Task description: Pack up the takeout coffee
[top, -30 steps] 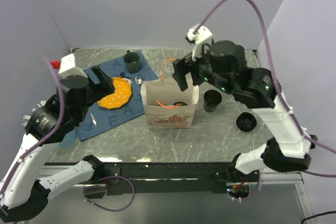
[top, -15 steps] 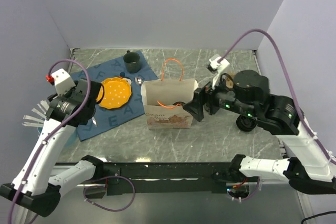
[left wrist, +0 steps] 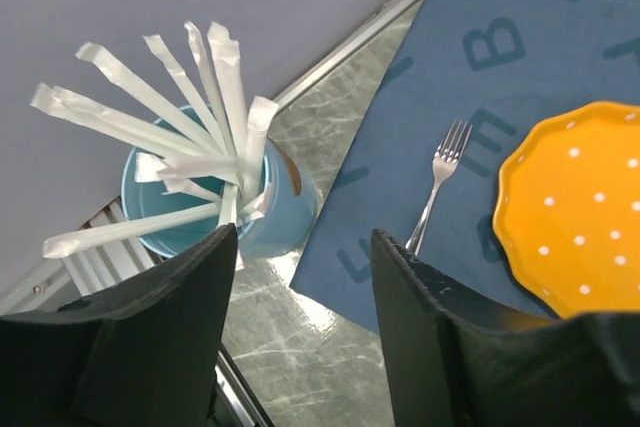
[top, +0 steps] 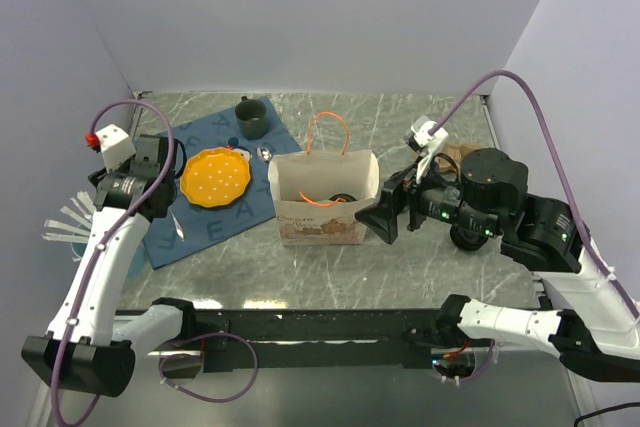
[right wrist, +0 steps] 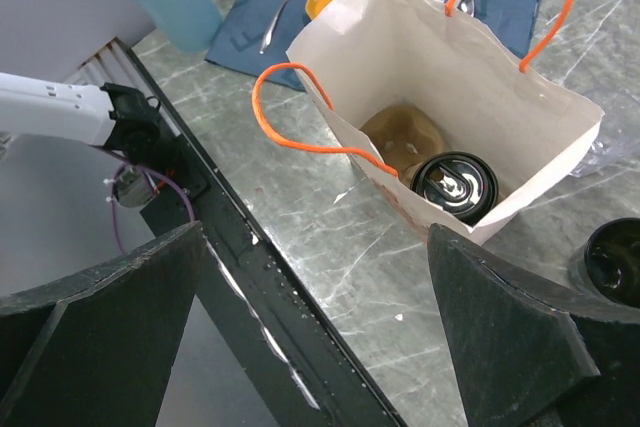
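Top view: you see the paper bag (top: 325, 197) upright in the middle of the counter (top: 420, 117), with the right pincer (top: 384, 219) just beside its right side.
Left wrist view: your left pincer (left wrist: 300, 347) is partly open and holds nothing. It hangs over a fork (left wrist: 436, 182), with a blue cup of straws (left wrist: 200, 207) to one side.
Right wrist view: your right pincer is wide and empty. One lidded coffee cup (right wrist: 455, 187) stands inside the bag next to a brown tray (right wrist: 403, 137). A second dark cup (right wrist: 612, 262) stands outside the bag on the counter.
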You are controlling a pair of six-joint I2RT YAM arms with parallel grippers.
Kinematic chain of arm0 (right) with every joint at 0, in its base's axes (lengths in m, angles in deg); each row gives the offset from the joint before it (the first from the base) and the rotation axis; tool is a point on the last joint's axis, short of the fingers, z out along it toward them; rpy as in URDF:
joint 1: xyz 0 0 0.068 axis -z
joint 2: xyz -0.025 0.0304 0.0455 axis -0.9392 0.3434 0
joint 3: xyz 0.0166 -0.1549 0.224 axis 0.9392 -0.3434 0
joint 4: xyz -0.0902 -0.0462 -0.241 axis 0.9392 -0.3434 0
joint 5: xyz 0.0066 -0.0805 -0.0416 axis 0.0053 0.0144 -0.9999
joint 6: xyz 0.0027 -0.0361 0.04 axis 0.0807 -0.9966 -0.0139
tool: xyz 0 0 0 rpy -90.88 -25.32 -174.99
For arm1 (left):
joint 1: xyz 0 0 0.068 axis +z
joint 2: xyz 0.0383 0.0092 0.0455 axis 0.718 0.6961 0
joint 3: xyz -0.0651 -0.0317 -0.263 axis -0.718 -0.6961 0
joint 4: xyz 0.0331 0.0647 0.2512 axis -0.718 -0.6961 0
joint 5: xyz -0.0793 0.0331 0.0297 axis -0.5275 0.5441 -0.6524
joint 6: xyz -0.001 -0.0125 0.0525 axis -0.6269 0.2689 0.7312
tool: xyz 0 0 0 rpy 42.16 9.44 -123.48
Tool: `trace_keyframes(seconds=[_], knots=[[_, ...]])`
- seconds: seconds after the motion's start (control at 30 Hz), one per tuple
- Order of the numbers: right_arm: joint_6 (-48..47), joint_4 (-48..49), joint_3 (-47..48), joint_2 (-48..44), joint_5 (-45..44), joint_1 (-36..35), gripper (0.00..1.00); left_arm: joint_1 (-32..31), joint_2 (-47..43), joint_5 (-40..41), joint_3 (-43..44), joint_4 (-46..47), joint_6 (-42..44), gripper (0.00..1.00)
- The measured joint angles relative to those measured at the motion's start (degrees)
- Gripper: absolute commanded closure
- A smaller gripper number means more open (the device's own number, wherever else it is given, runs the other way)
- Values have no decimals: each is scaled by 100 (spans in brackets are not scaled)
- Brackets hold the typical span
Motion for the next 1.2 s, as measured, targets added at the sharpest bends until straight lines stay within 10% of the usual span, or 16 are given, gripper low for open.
trace_keyframes(seconds=[1.2], knots=[[-140, 9, -138, -262, -173, 0, 0, 345, 317, 697, -1036, 549, -210, 53]])
